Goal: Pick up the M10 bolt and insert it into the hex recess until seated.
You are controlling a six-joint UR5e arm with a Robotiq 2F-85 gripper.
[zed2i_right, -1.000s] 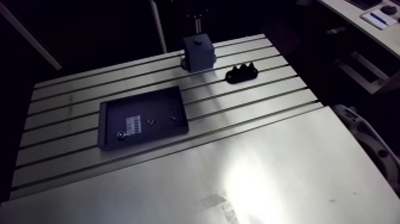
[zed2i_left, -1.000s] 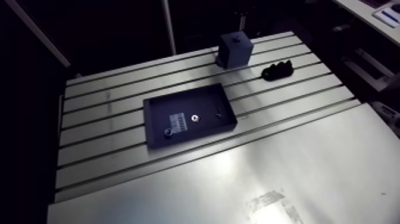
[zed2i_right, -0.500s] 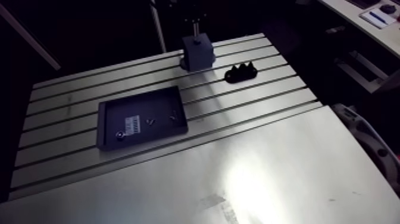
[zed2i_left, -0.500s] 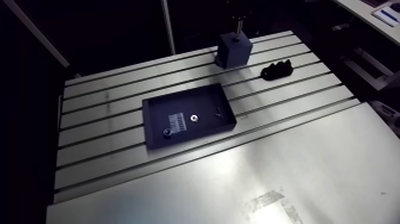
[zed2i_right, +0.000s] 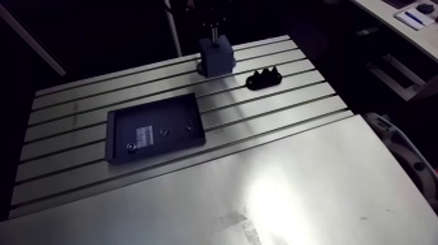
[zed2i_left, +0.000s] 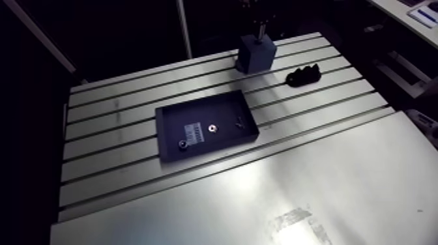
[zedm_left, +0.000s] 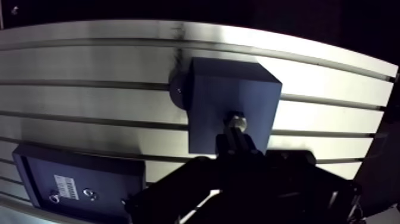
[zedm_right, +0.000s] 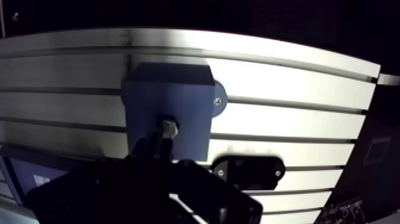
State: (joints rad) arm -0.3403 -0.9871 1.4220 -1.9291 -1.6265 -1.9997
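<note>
A grey-blue block [zedm_left: 211,95] stands on the slotted table near its far edge, seen also in the arm view [zed2i_left: 255,56]. My gripper [zedm_left: 236,142] hangs right above the block's top face, shut on the M10 bolt [zedm_left: 236,121]. The bolt's silvery end pokes out past the dark fingers and points at the middle of the block's top. The bolt hides the hex recess. I cannot tell whether the bolt touches the block. In the arm view the gripper [zed2i_left: 255,23] comes down dark just over the block.
A shallow black tray [zed2i_left: 171,133] lies mid-table with a white label, a small washer [zed2i_left: 212,128] and a small screw [zed2i_left: 183,144] in it. A black lobed fixture [zed2i_left: 304,75] sits to the right of the block. The near half of the table is smooth plate.
The gripper has come down with the bolt toward the block's top, which showed uncovered in the earliest frames. Tray and black fixture have not moved.
</note>
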